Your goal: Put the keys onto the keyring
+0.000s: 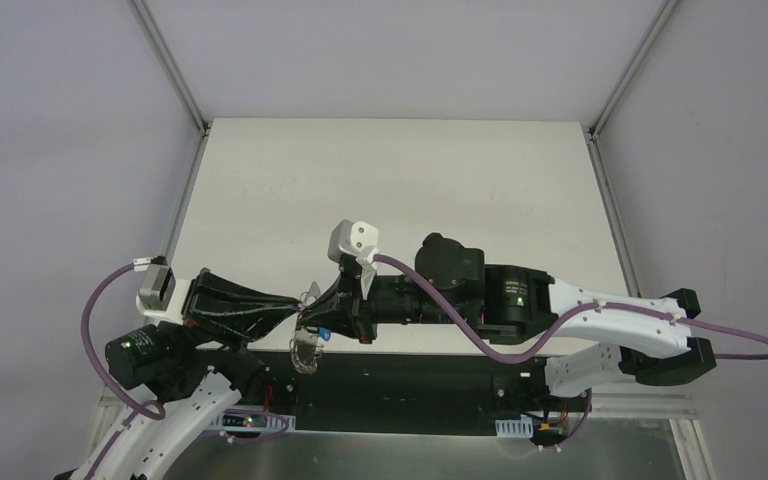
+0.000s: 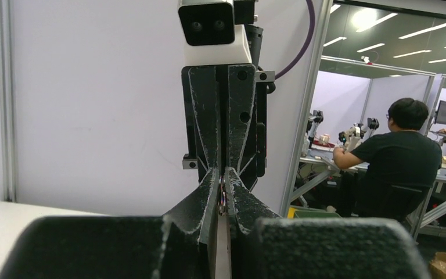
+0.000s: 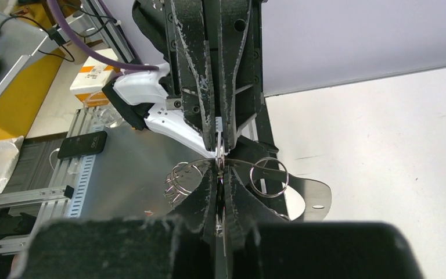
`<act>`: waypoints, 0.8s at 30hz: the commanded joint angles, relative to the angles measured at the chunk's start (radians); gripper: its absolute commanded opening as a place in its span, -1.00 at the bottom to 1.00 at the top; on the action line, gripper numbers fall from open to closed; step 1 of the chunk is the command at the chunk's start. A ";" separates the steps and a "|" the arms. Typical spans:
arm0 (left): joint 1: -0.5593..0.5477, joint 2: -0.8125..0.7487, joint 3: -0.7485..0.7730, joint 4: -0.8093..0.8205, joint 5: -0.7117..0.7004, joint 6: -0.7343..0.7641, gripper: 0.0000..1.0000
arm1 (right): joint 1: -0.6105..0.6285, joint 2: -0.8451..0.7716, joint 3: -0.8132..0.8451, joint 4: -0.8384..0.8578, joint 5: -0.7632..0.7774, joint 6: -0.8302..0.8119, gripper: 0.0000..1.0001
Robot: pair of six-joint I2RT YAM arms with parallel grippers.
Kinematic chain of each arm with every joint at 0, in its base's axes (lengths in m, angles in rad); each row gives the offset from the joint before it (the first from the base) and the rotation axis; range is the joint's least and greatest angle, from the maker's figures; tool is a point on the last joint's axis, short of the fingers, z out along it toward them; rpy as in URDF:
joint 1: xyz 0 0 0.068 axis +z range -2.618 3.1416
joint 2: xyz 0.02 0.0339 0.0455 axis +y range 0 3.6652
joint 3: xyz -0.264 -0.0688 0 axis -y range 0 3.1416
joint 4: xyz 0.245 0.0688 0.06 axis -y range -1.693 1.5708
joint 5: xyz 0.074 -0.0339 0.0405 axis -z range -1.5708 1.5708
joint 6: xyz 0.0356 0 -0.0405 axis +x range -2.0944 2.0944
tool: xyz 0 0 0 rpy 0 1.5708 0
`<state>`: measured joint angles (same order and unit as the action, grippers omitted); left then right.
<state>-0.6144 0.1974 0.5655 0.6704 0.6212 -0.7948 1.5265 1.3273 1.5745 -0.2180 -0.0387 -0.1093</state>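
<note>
White desk [image 1: 410,180] lies under both arms, which meet tip to tip over its near edge. The left hand [image 2: 223,195] grips the keyring [image 3: 250,168]; the right hand [image 3: 219,174] is closed against its wire, a blue key [image 1: 328,333] just beside.

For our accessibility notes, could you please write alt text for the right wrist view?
The black right gripper and left gripper, both shut, meet tip to tip at a thin grey wire keyring hung with small silver rings, white table to the right.
</note>
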 commanded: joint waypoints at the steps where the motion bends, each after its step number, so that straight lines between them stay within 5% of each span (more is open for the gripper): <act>1: 0.001 -0.034 0.060 -0.113 0.007 0.042 -0.85 | 0.014 -0.046 0.023 0.010 -0.007 -0.018 -1.00; 19: 0.001 0.028 0.202 -0.365 0.209 0.024 -0.55 | 0.015 -0.045 0.075 -0.244 -0.085 -0.006 -1.00; 24: 0.001 0.073 0.284 -0.542 0.286 0.064 -0.41 | 0.015 -0.022 0.120 -0.354 -0.109 0.023 -1.00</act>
<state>-0.6144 0.2333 0.7696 0.2584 0.8097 -0.7654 1.5360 1.2995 1.6115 -0.5034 -0.1066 -0.1120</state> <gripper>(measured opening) 0.261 0.030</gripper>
